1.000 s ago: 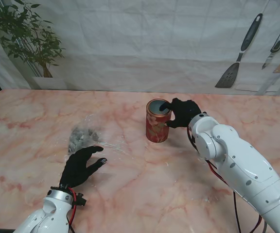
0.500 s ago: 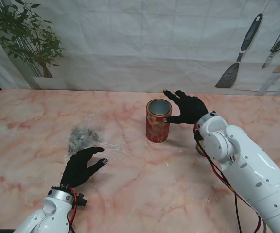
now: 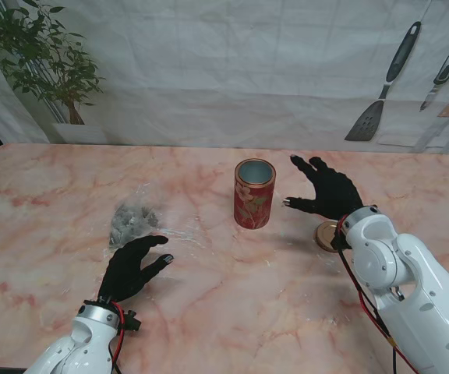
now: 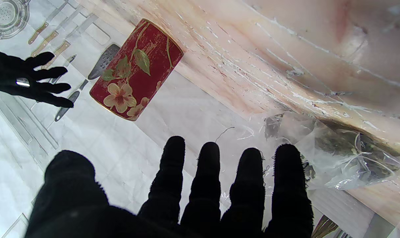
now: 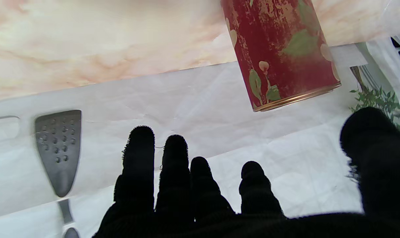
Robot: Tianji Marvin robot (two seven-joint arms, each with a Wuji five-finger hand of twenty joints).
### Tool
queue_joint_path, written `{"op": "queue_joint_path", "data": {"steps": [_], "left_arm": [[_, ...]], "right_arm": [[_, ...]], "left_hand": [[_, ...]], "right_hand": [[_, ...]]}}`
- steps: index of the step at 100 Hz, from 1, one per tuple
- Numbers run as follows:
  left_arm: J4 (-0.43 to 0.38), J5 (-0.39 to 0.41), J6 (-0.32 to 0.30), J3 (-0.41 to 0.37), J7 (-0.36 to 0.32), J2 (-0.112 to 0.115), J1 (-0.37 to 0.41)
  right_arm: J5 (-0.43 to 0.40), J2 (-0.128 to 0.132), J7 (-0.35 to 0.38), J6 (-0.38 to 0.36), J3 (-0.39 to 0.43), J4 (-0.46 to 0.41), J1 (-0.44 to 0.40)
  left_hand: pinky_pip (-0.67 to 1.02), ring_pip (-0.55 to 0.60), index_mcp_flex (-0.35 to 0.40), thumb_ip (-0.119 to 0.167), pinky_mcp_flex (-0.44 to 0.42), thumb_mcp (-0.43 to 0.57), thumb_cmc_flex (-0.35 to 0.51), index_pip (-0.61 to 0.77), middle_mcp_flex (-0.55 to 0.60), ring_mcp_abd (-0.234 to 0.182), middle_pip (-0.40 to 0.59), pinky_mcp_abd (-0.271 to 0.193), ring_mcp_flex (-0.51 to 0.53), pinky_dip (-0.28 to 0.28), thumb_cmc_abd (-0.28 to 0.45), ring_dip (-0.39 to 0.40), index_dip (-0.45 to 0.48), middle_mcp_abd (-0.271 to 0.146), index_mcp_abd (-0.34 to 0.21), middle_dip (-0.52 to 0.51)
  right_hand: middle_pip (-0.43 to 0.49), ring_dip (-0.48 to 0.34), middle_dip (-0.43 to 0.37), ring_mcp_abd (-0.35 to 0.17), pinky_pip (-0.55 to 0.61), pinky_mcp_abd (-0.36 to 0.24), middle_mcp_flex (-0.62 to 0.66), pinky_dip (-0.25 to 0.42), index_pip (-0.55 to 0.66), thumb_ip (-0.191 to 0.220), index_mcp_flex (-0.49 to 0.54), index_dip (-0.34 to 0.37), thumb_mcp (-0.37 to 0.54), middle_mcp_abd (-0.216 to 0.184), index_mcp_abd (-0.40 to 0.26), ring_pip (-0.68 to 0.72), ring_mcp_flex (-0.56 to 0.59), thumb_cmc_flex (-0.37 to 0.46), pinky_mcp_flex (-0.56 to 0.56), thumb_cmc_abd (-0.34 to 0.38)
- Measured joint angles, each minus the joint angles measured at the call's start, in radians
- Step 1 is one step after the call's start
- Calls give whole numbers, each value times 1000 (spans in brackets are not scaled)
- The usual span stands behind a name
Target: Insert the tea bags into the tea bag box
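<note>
Tea bags (image 3: 133,220) lie in a crumpled clear plastic bag (image 4: 345,158) left of the table's (image 3: 45,179) middle, well apart from its edges; I see dark leaf clumps through creased film, with thin strings showing in the left wrist view. To their right, near the middle of the table, the tea bag box (image 3: 254,194) stands upright and uncapped, a red cylinder painted with pale flowers and green leaves, gilt at the rim. A round gold lid (image 3: 326,234), I judge, lies beside my right wrist.

My left hand (image 3: 129,267) hovers just nearer to me than the bags, fingers (image 4: 206,172) spread and empty. My right hand (image 3: 326,192) is beside the box, fingers splayed, touching nothing.

For the pickup, I would lower the left hand onto a single bag and pinch firmly, since the slick film may slip or drag its neighbours.
</note>
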Motion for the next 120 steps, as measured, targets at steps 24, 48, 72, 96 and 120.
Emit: {"op": "queue_joint_path", "data": {"steps": [24, 48, 72, 96, 120], "left_arm": [[11, 0, -6, 6, 12, -2, -11], [12, 6, -11, 6, 14, -2, -14], [8, 16, -9, 6, 16, -2, -14], [-1, 36, 19, 16, 22, -1, -18], [-41, 74, 80, 11, 28, -2, -15]], "right_arm": [[92, -10, 1, -34, 90, -69, -159], [181, -15, -18, -23, 120, -100, -261], [286, -15, 90, -6, 154, -101, -310], [361, -10, 115, -47, 175, -52, -312], [415, 4, 198, -70, 180, 6, -265]], "left_hand": [[0, 0, 0, 0, 0, 0, 0, 0, 0, 0, 0, 0, 0, 0, 0, 0, 0, 0, 0, 0], [0, 0, 0, 0, 0, 0, 0, 0, 0, 1, -1, 0, 0, 0, 0, 0, 0, 0, 0, 0], [0, 0, 0, 0, 0, 0, 0, 0, 0, 1, -2, 0, 0, 0, 0, 0, 0, 0, 0, 0], [33, 2, 0, 0, 14, 0, 0, 0, 0, 14, -2, 23, 11, 10, 0, 13, 0, 0, 0, 0], [190, 44, 3, 0, 52, -1, -30, 0, -2, 64, 8, 55, 11, 84, 0, 64, 0, 62, 13, 14]], "right_hand": [[0, -12, 8, 2, -18, -10, 0, -1, 0, 0, 0, 64, 18, 0, -1, -22, -22, 17, -17, 0], [3, -25, -5, 3, -47, -19, 0, -1, 4, 0, 0, 168, 17, -4, -1, -38, -32, 69, -25, -2], [3, -26, -18, 3, -78, -23, 0, 8, 0, 3, 0, 176, -14, -8, -1, -58, -40, 114, -30, -1], [3, -27, -18, 2, -95, -36, 0, 26, 0, 4, 0, 190, -38, -15, -1, -63, -42, 126, -35, 19], [3, -27, -18, 0, -121, -37, 0, 38, 3, 4, -1, 214, -51, -17, -1, -73, -49, 128, -38, 19]]}}
